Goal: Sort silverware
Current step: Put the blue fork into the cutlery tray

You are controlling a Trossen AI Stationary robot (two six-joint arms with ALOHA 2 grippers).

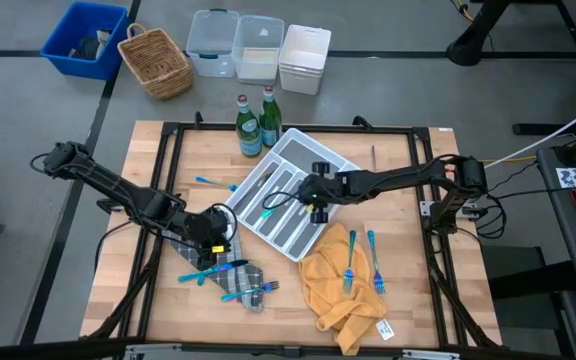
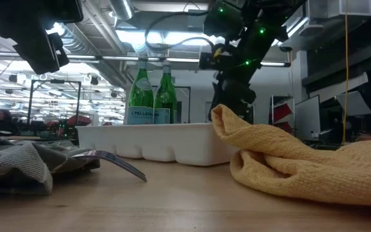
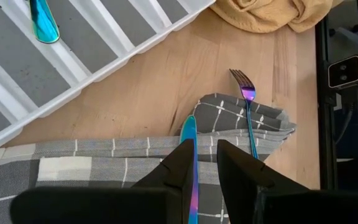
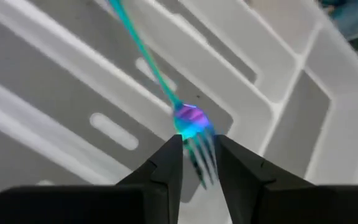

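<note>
The white divided tray [image 1: 288, 190] lies at the table's middle. My right gripper [image 1: 313, 197] hangs over the tray, open around a blue-teal fork [image 4: 188, 124]. My left gripper [image 1: 211, 237] is low over a grey checked cloth [image 1: 238, 275] at the front left, its fingers a little apart. A blue utensil [image 3: 189, 134] lies on the cloth between them, close along one finger. A second fork [image 3: 248, 118] lies on the cloth's edge. One teal fork lies on the yellow cloth [image 1: 343, 290], another on the wood beside it. My left gripper: the blue utensil runs along the inner edge of one finger [image 3: 180, 168], but I cannot tell whether they touch. My right gripper has the fork's head [image 4: 194, 140] between its two fingers from above. The tines point back between the fingers, and the handle [image 4: 142, 46] reaches forward over a tray slot.
Two green bottles [image 1: 253, 122] stand just behind the tray. A thin dark stick [image 1: 373, 156] and a loose teal utensil [image 1: 208, 182] lie on the wood. Behind the table are a blue bin [image 1: 83, 38], a basket [image 1: 155, 62] and white containers [image 1: 258, 48].
</note>
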